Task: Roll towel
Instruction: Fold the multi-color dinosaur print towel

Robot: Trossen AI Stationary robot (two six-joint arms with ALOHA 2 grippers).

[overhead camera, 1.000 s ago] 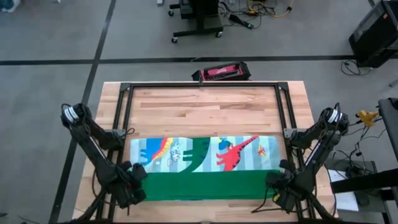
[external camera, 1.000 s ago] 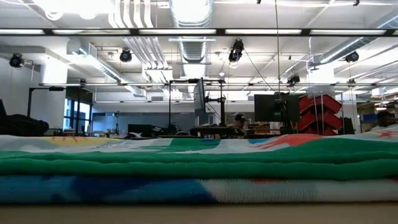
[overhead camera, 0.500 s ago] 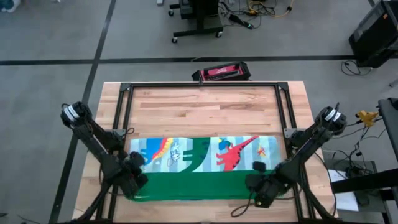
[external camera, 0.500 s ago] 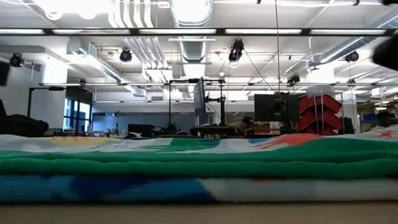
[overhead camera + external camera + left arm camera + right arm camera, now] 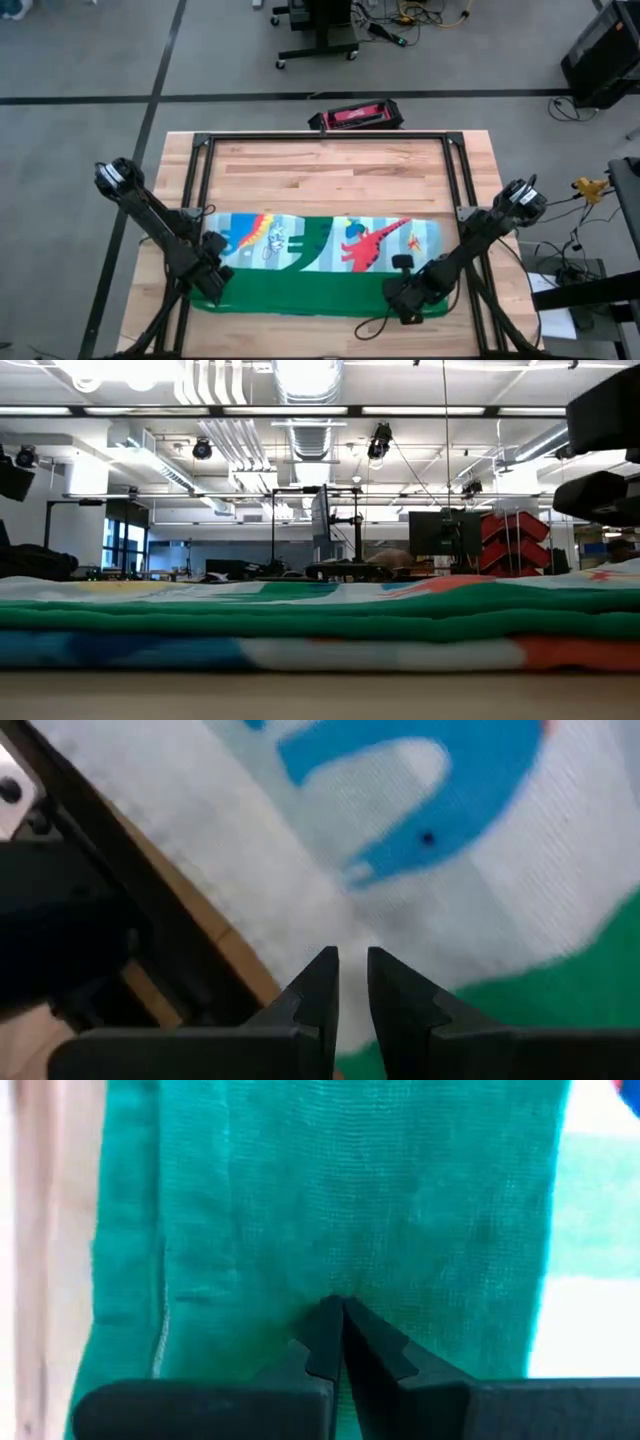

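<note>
Towel [image 5: 320, 265] folded — long axis left-to-right, green border nearest; only the right jaw shut on it

- High view: straight down over the whole worktop [image 5: 330, 170].
- Low view: worktop height, level, close against the towel [image 5: 320, 630].
- Wrist views: close above the same towel.
</note>
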